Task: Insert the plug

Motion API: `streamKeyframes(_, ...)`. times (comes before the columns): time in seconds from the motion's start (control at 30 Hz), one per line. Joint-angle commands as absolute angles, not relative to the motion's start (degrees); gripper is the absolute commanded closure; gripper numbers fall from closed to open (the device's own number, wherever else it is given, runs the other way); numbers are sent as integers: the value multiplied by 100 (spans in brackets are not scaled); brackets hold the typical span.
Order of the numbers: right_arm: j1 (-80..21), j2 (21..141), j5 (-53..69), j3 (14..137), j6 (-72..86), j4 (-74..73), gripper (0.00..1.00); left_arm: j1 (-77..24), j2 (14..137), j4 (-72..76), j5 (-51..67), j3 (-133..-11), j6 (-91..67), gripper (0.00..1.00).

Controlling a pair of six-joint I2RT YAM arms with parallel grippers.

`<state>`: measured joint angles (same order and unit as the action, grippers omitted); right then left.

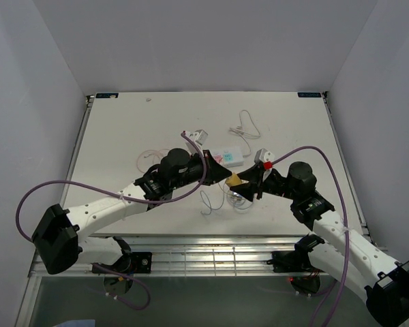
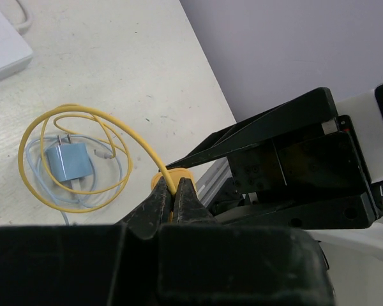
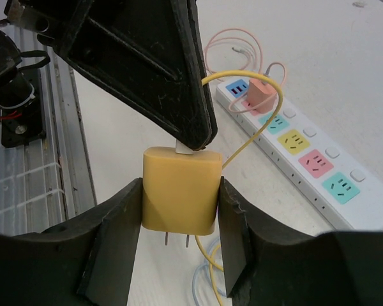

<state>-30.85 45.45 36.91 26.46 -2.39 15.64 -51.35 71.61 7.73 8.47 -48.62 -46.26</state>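
My right gripper is clamped on the yellow plug, one finger flat on each side; the plug's two prongs stick out below, bare, and touch nothing. My left gripper is pinched tight on the yellow cable right where it enters the plug's top; its tips meet the plug from above in the right wrist view. The plug hangs over the table, near the strip but apart from it, and not in any socket. A pink plug sits in the strip near its far end; its thin pink lead loops beyond. Below my left gripper the yellow cable lies coiled on the table around a blue charger; a pale blue lead is coiled there too.
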Motion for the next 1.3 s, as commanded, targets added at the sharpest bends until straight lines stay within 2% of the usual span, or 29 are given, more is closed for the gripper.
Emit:
streamKeyframes(0.0,-3146,4588,3384,2997,-211,1337,71,-5221,7172,809,958,-5124,-4334,100)
streamKeyframes(0.03,-3146,4579,3332,3023,-202,1258,70,-5221,7181,809,1045,-5141,-4237,100)
streamKeyframes(0.13,-3155,4491,3313,3102,-114,1029,54,-5221,7225,844,1353,-5229,-3842,100)
streamKeyframes(0.17,-3155,4483,3453,3129,-114,959,41,-5221,7268,835,1510,-5290,-3728,100)
streamKeyframes(0.27,-3155,4500,3647,3286,-149,581,23,-5221,7461,695,1784,-5510,-3270,100)
streamKeyframes(0.33,-3155,4570,3569,3453,-193,283,19,-5221,7549,502,2135,-5739,-3007,100)
streamKeyframes(0.43,-3155,4570,3139,3805,-158,-350,12,-5221,7602,108,1900,-5975,-2822,100)
streamKeyframes(0.67,-3181,4465,2822,3981,-255,-448,10,-5221,7866,-957,1064,-6635,-2883,100)
streamKeyframes(1.27,-3709,4878,1653,4201,-44,-413,14,-5273,7980,-1143,888,-6908,-2760,100)
